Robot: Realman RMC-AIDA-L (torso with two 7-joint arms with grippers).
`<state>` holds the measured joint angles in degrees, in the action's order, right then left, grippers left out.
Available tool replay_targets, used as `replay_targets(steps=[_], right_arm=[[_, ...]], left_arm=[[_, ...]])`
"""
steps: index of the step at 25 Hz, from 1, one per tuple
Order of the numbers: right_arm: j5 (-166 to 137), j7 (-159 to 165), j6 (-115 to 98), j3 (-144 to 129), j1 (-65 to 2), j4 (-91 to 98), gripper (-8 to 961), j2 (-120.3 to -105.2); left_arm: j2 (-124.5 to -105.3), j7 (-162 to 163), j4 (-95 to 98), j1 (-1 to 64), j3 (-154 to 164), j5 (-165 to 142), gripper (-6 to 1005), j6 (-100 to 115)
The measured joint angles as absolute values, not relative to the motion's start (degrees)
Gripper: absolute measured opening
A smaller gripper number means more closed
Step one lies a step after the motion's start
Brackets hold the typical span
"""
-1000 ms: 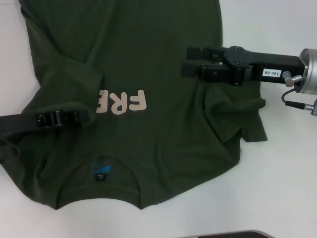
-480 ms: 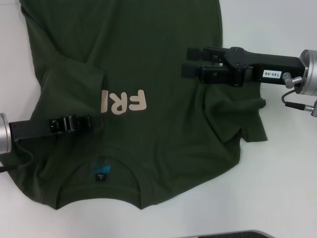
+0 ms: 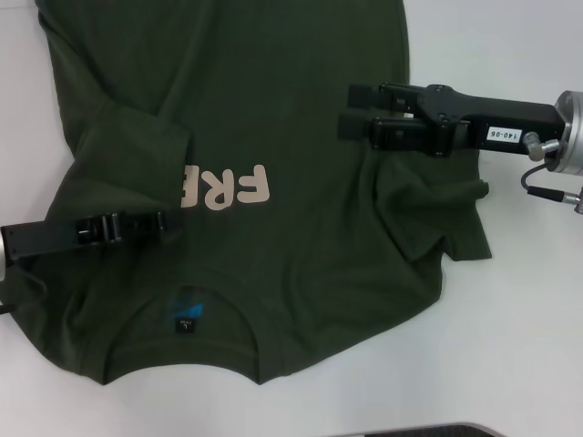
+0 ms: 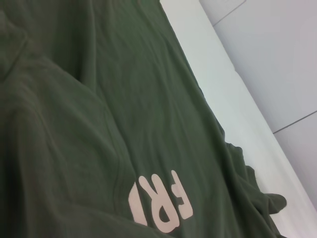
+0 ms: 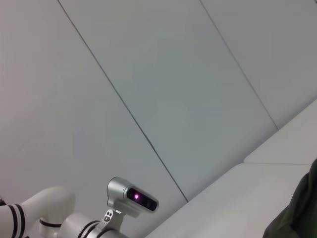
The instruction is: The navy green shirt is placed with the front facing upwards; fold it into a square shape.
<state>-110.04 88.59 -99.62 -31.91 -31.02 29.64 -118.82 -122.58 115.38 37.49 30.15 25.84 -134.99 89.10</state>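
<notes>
Across the white table (image 3: 537,346) lies the green shirt (image 3: 273,109), soft, light, limp: best pinched at sleeve or hem. Left gripper (image 3: 168,222), fingers unclear, rests on its left sleeve; right gripper (image 3: 351,109) hovers spread.

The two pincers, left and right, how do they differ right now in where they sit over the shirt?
The left pincer lies low by the folded-in sleeve, its tip just below the FREE lettering; the right pincer sits at the navy green shirt's right edge, farther from the collar. The left looks thin and dark against the cloth; the right shows two prongs stacked apart. Both point inward toward the shirt's middle.
</notes>
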Motion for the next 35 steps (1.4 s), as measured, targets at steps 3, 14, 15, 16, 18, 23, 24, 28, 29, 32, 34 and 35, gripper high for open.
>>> replay_targets(steps=[3,14,15,16,18,23,24,28,29,32,34,35], right_arm=[[-110.0,88.6,-99.6,-31.8,-31.0,29.7,906,-118.83],[-110.0,88.6,-99.6,-31.2,-31.0,30.1,905,-118.75],[-110.0,88.6,-99.6,-31.2,-31.1,30.1,905,-118.73],[-110.0,88.6,-99.6,-31.2,-31.1,30.2,905,-118.7],[-110.0,88.6,-99.6,-31.1,-31.2,30.2,905,-118.69],[-110.0,88.6,-99.5,-30.6,-31.4,30.2,905,-118.57],[-110.0,88.6,-99.5,-30.5,-31.5,30.2,904,-118.5],[-110.0,88.7,-99.4,-30.3,-31.6,30.2,904,-118.35],[-110.0,88.7,-99.4,-30.3,-31.7,30.2,904,-118.33],[-110.0,88.7,-99.3,-30.2,-31.7,30.2,904,-118.25],[-110.0,88.7,-99.1,-30.1,-31.7,30.1,904,-118.21],[-110.0,88.7,-99.0,-30.1,-31.7,30.1,903,-118.2]], left_arm=[[-122.37,115.4,37.6,30.1,25.8,-135.0,379,89.2],[-121.35,116.4,39.0,29.9,25.9,-135.8,694,91.2],[-121.15,116.6,39.1,29.8,26.0,-135.9,715,91.3],[-120.89,116.8,39.3,29.6,26.0,-135.9,736,91.3],[-120.57,117.1,39.9,29.2,25.9,-136.0,779,91.3],[-120.21,117.5,42.2,28.0,25.9,-136.5,894,91.8],[-120.02,117.6,42.7,27.9,25.9,-137.0,894,92.3],[-119.68,118.0,44.1,27.6,25.7,-138.0,894,94.3],[-119.62,118.1,44.9,27.4,25.7,-138.1,895,95.4],[-119.48,118.1,47.1,27.1,25.2,-138.1,895,98.3],[-119.35,118.0,47.7,27.1,24.1,-137.7,895,99.7],[-119.24,117.8,47.8,27.2,23.5,-137.4,895,100.3]])
